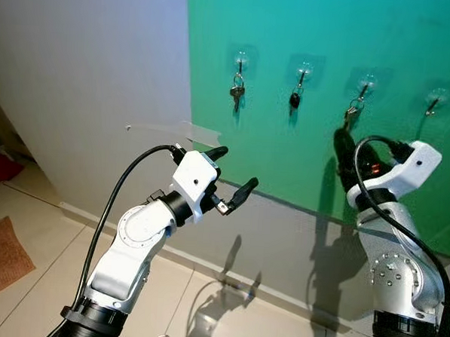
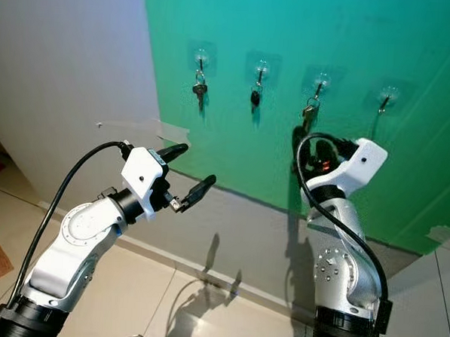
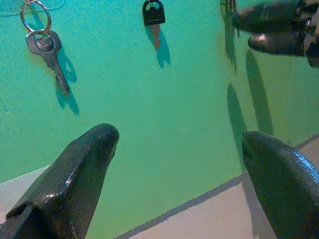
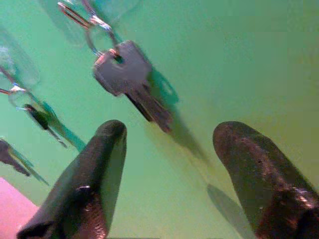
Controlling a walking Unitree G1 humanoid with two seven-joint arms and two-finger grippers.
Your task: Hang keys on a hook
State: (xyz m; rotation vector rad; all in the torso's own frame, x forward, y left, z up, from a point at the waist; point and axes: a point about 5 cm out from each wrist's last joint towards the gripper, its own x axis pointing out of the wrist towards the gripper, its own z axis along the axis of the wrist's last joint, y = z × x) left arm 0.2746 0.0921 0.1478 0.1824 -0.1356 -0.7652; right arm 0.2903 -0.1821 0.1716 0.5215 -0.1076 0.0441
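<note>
Right gripper (image 4: 167, 149) raised just below third clear adhesive hook (image 1: 365, 84) on green wall (image 1: 307, 37), fingers spread wide, nothing between them. Silver key on split ring (image 4: 127, 74) hangs from that hook; in head views key mostly visible just above gripper's black fingers, wrist view shows it plainly. Left gripper (image 1: 236, 173) held lower, near grey wall base (image 1: 282, 232), jaws wide apart, empty. Silver key (image 1: 237, 94) and black-headed key (image 1: 295, 99) hang on first two hooks. Fourth hook (image 1: 435, 100) bare.
</note>
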